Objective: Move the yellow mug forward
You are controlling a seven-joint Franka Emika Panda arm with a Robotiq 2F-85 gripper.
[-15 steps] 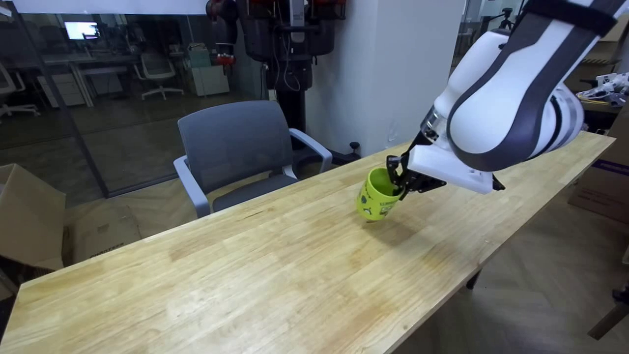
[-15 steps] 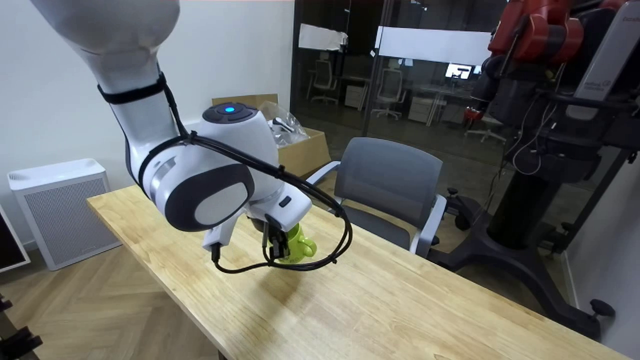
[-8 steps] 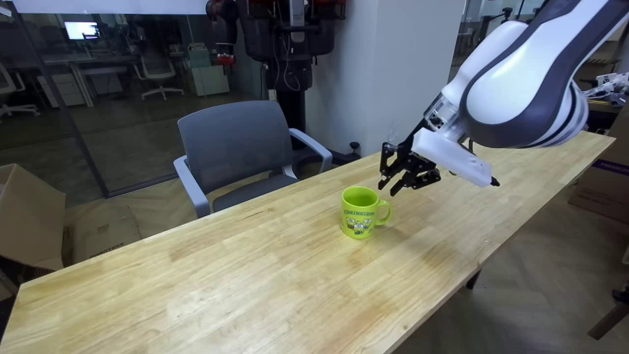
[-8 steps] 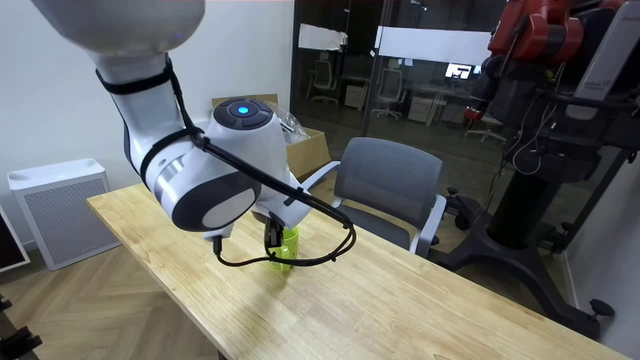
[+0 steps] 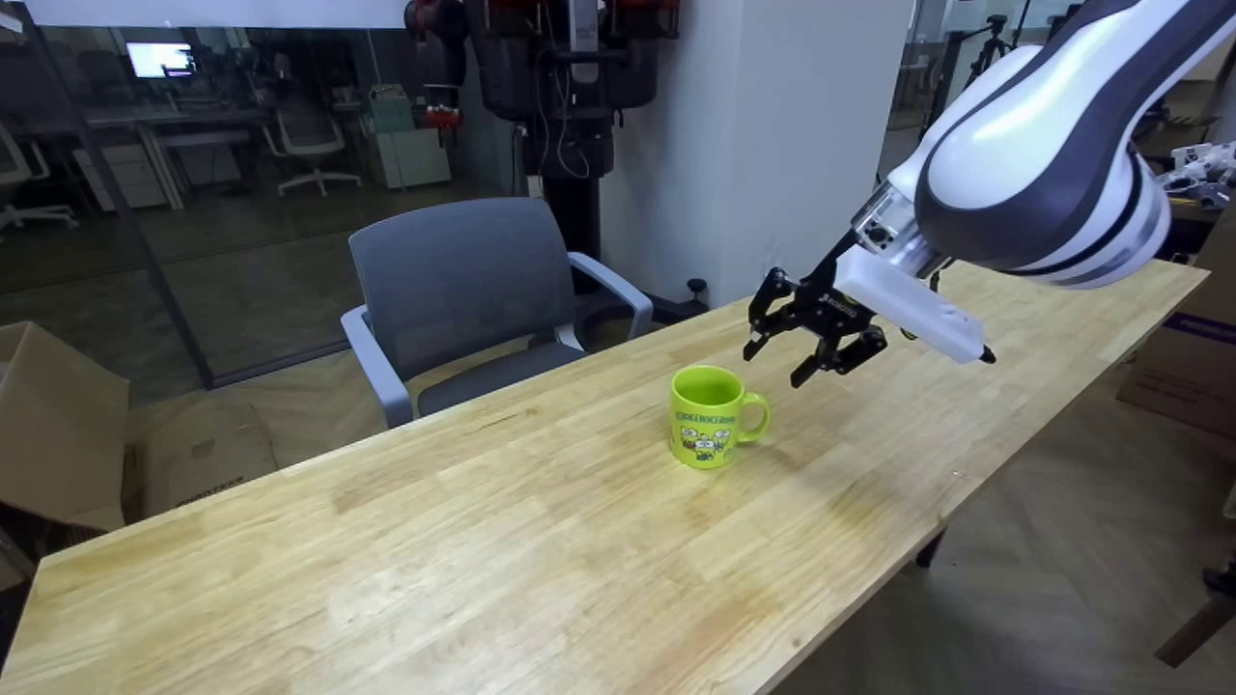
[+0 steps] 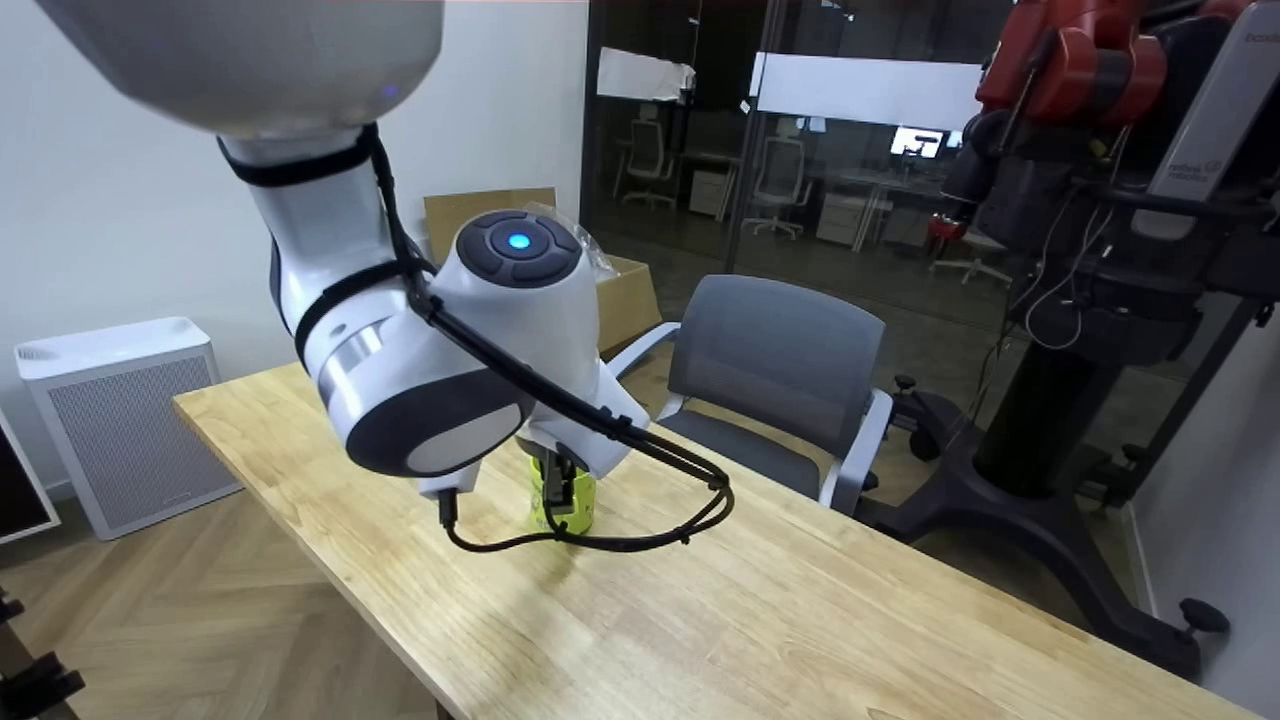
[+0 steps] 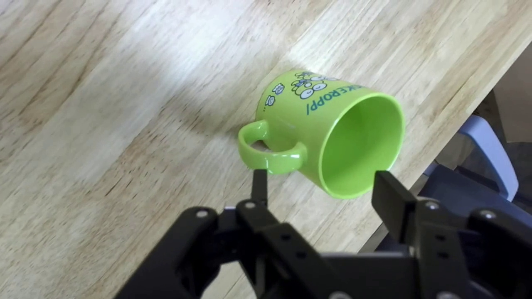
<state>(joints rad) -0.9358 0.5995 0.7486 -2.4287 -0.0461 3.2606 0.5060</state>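
The yellow mug (image 5: 703,430), lime green with cartoon print, stands upright on the wooden table in an exterior view, its handle turned toward the arm. In an exterior view the mug (image 6: 578,518) is partly hidden behind the gripper and its cable. Seen from the wrist, the mug (image 7: 299,120) lies beyond the fingertips, mouth facing the camera and handle to the left. My gripper (image 5: 773,366) hangs above the table just off the handle side, apart from the mug. Its jaws are spread, and nothing sits between the fingers (image 7: 392,199).
The long wooden table (image 5: 435,550) carries the mug. A grey office chair (image 5: 463,280) stands against its far edge, also visible in an exterior view as the chair (image 6: 775,350). Behind it rises another robot (image 6: 1080,300). A loop of black cable (image 6: 690,530) hangs from the arm.
A second ago my gripper had the tilted mug by its rim. The mug has since come down upright and been let go. My gripper has backed away from it and its jaws have widened.
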